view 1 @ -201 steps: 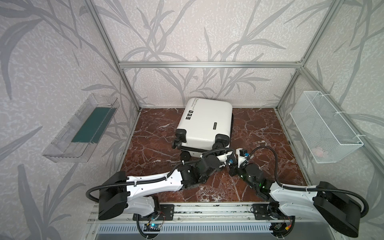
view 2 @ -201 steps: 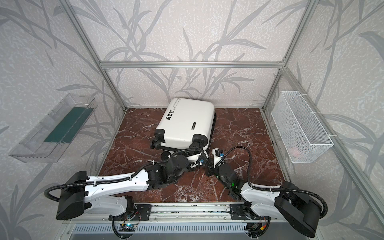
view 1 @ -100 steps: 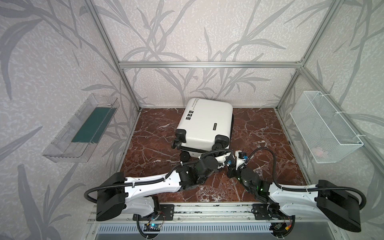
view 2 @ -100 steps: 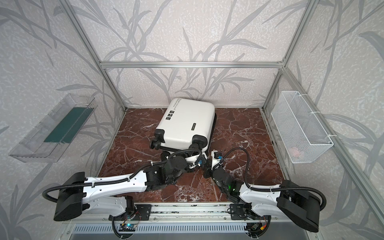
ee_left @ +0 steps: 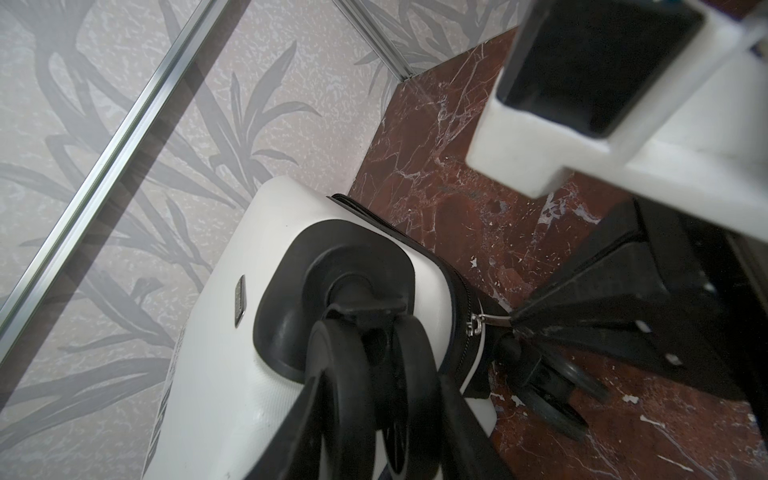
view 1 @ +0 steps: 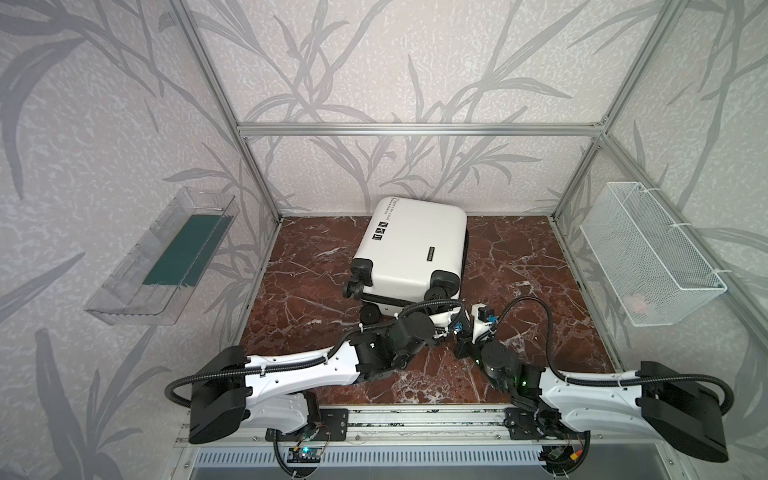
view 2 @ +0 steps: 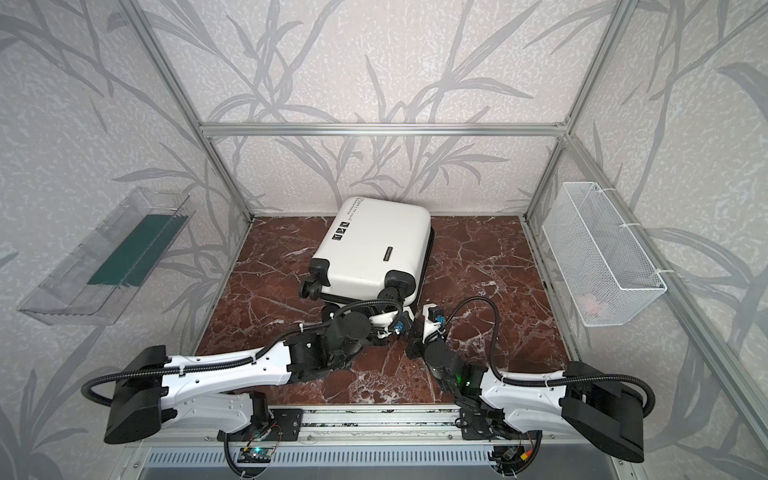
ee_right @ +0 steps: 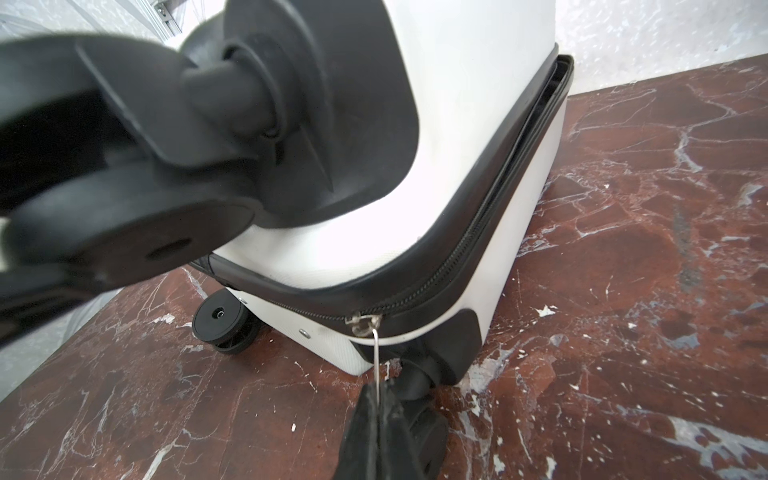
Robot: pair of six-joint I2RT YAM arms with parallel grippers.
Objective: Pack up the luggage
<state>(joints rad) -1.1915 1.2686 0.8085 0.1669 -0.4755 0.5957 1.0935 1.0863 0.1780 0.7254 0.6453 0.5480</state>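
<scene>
lying flat: luggage (view 1: 409,249), contents unseen

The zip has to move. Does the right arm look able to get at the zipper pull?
Yes, it seems: the right gripper is shut on the zipper pull at a corner of the suitcase.

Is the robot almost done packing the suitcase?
Probably not. The suitcase lies closed, zipper partly gaping. Right gripper pinches the zipper pull; left gripper clamps a caster wheel. A green sheet in the clear tray and something pink in the mesh basket sit outside.
</scene>
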